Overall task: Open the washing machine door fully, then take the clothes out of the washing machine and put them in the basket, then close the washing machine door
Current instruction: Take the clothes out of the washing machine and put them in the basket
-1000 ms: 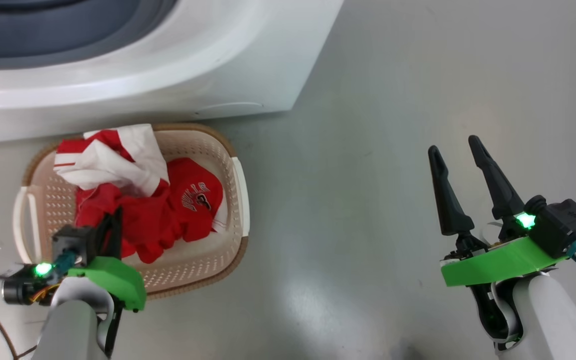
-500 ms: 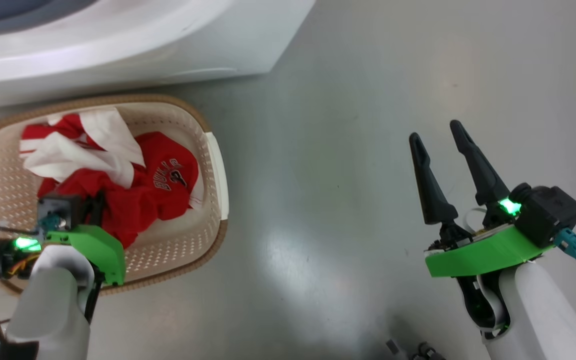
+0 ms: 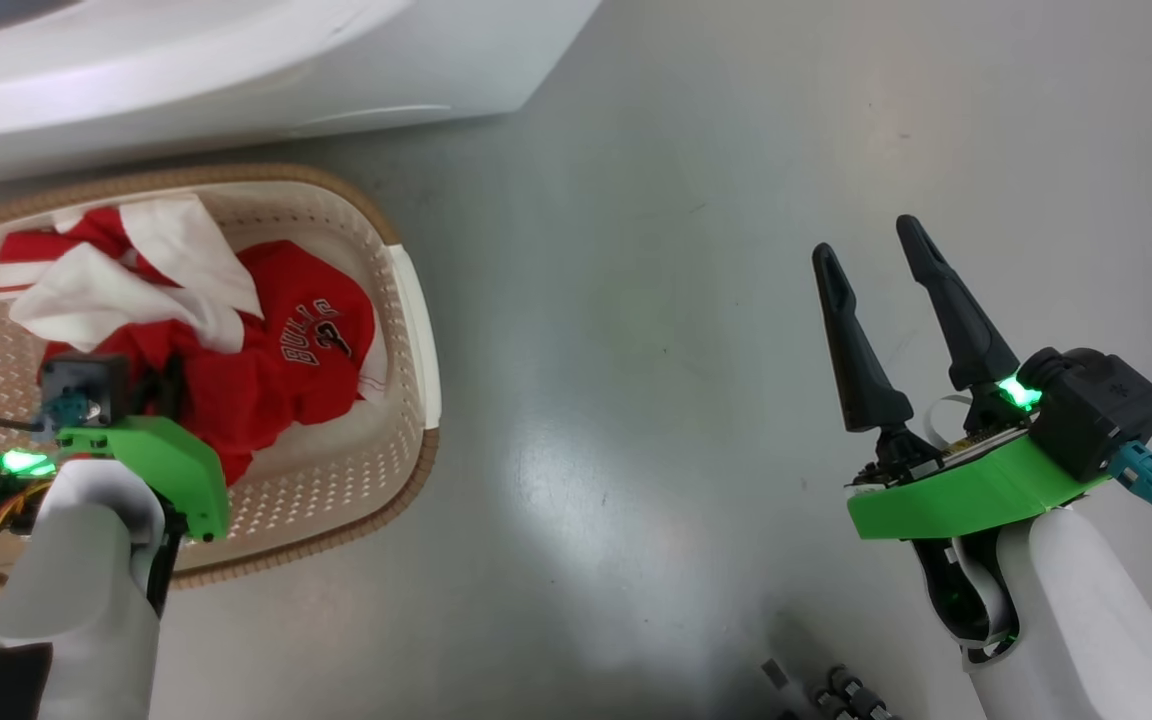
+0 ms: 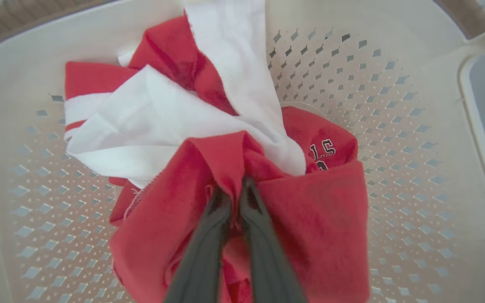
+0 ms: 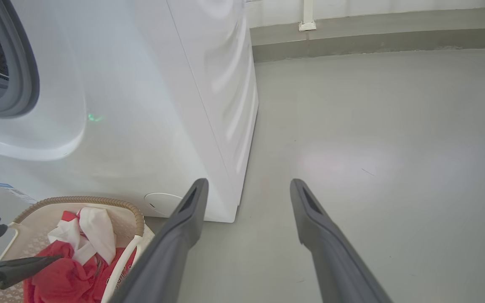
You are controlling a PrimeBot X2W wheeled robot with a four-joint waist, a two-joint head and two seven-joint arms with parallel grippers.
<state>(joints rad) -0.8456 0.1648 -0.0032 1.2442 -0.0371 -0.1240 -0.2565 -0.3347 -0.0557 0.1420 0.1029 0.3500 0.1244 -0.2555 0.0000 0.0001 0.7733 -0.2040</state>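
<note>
Head camera has swung, things unmoved | clothes [image 3: 266,370] in basket [image 3: 414,300] at 9 o'clock | your left hand [image 4: 236,198] pinches red cloth | right hand [image 3: 864,236] spread, empty, 4 o'clock | washing machine [image 3: 236,60] 11 o'clock | you've yet to release, close door.

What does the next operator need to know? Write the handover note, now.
Left gripper: shut on the clothes, low inside the basket.
Right gripper: open, empty, above the floor.
The basket stands on the floor before the washing machine.
Done: clothes in basket.
To do: release the clothes, check the washing machine for more, close the washing machine door.
</note>
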